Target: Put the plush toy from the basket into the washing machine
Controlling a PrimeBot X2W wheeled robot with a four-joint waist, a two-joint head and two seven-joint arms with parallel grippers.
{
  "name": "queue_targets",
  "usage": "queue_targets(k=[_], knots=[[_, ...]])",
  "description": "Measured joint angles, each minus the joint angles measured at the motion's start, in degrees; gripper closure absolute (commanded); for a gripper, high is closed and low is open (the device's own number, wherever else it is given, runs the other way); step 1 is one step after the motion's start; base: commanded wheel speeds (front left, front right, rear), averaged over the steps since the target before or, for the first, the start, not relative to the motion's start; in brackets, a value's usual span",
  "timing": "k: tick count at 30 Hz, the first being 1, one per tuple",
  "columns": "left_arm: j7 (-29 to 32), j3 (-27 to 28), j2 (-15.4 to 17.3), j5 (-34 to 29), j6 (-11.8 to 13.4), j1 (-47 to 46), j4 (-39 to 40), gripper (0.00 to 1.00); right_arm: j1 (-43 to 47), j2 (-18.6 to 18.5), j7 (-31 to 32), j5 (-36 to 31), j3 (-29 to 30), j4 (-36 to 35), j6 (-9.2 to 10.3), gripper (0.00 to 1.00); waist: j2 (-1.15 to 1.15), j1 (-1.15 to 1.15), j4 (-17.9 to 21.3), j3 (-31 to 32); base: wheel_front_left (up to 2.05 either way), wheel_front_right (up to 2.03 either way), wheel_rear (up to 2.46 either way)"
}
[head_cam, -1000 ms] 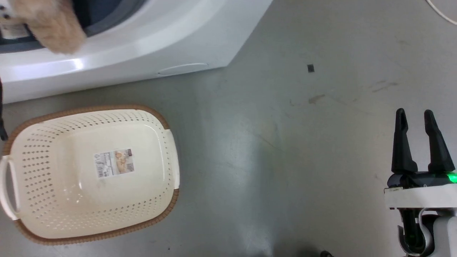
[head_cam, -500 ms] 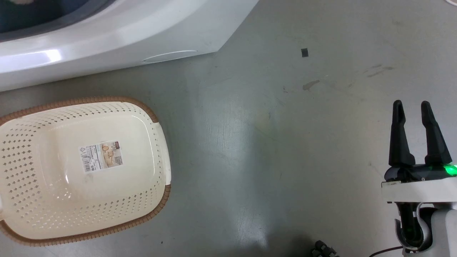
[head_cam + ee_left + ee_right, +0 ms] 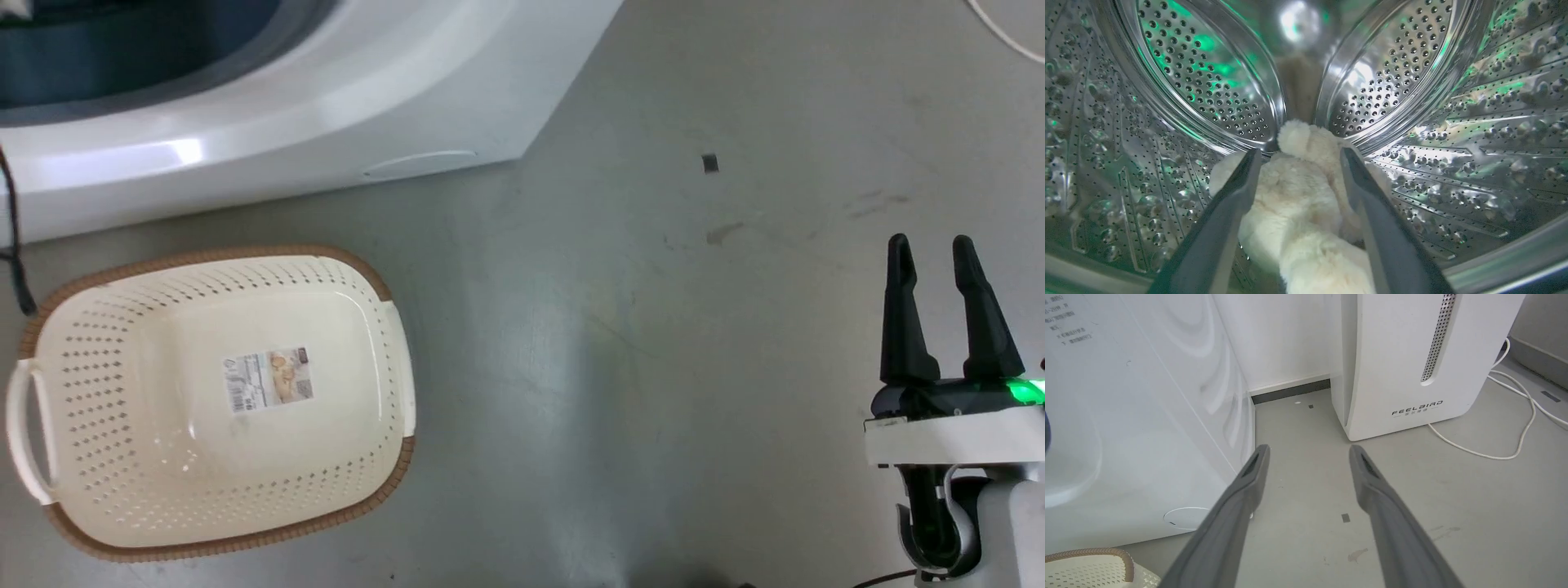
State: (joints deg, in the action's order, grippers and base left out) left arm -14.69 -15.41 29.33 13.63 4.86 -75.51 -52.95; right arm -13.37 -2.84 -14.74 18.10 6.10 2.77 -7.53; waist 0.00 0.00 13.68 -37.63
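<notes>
Reaching into the steel drum [image 3: 1208, 81] of the washing machine [image 3: 326, 106], the left claw [image 3: 1300, 152] pointed toward the drum's back wall. Its two fingers were spread wide apart and clamped on nothing. The stuffed toy [image 3: 1298, 204] lay on the drum's bottom, beneath and between those fingers. Its long axis ran roughly along them, from the door side toward the back. One rounded end pointed at the back wall, and a limb stuck out under the left finger. The right claw [image 3: 931, 242] hung low over the bare floor [image 3: 653, 367] to the machine's right. Its fingers were also apart and empty, aimed at the gap between the machine and a white appliance [image 3: 1404, 355]. The basket [image 3: 98, 376] stood on the floor just in front of the machine, its bottom sticker in plain sight.
</notes>
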Motion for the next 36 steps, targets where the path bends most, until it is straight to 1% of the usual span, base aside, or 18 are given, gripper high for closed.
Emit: queue_targets(k=[6,7,16,20,22,25,32,36], knots=[[0.0,1.5,-2.7,0.6,0.0,7.2,3.4,0.00,0.5,0.0,0.0,-0.9,0.0,0.0,0.00,0.00,0.00,0.00,-1.5,3.6,0.00,0.00,0.00],[0.0,2.1,-3.6,0.6,0.1,9.7,4.9,0.00,0.7,0.0,0.0,-1.6,0.0,0.1,0.00,0.00,0.00,0.00,-2.1,4.9,0.00,0.00,0.00],[0.0,6.0,-7.7,0.1,0.6,21.4,13.7,0.00,3.0,0.0,0.0,-2.7,-0.1,0.1,0.00,0.00,0.00,0.00,-4.6,10.6,0.00,0.00,0.00],[0.0,7.3,-9.3,-1.1,0.5,26.4,16.7,0.00,4.5,0.0,0.0,-3.6,-0.4,-0.1,0.00,0.00,0.00,0.00,-5.7,13.3,0.00,0.00,0.00],[0.0,8.1,-10.7,-2.1,1.1,29.8,19.4,0.00,5.2,0.0,0.0,-4.1,-0.5,-0.3,0.00,0.00,0.00,-0.01,-6.4,14.7,0.00,0.00,0.00],[0.0,8.7,-12.8,-3.5,1.0,34.6,22.3,0.00,6.2,0.0,0.0,-4.7,-0.6,-0.7,0.00,0.00,0.00,-0.01,-7.4,16.8,0.00,0.00,0.00],[0.0,11.5,-16.0,-5.5,1.0,43.3,29.2,0.00,8.2,0.0,0.0,-6.1,-0.8,-1.9,0.00,0.00,0.00,-0.01,-9.8,21.6,0.00,0.00,0.00],[0.0,12.1,-17.6,-7.5,1.0,48.3,33.4,0.00,9.3,0.0,0.0,-6.6,-0.9,-2.6,0.00,0.00,0.00,-0.01,-11.1,24.3,0.00,0.00,0.00]])
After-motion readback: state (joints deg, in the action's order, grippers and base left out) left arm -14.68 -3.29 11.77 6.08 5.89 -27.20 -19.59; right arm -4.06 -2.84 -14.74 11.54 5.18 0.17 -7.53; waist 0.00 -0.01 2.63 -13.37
